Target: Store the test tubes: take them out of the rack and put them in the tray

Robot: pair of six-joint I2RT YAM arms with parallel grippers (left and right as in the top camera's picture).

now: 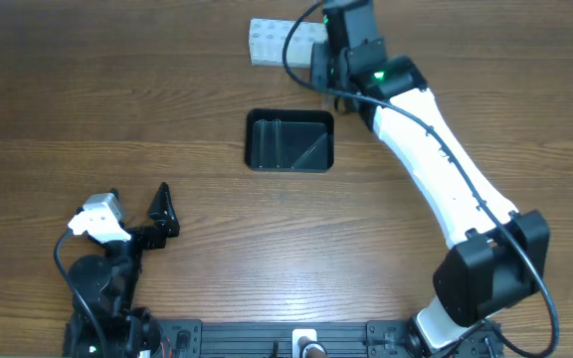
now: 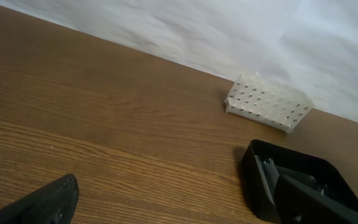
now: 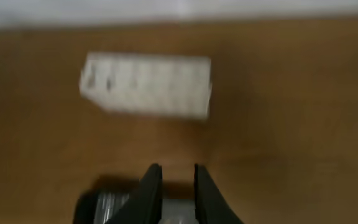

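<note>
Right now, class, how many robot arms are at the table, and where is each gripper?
2. The left gripper sits at the near left of the table, well short of the black tray; the right gripper hangs by the tray's far edge, facing the white rack.

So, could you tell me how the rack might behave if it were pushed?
The rack looks like thin perforated plastic, so probably light. It sits low and wide on the smooth table, so it would likely slide rather than tip.
</note>
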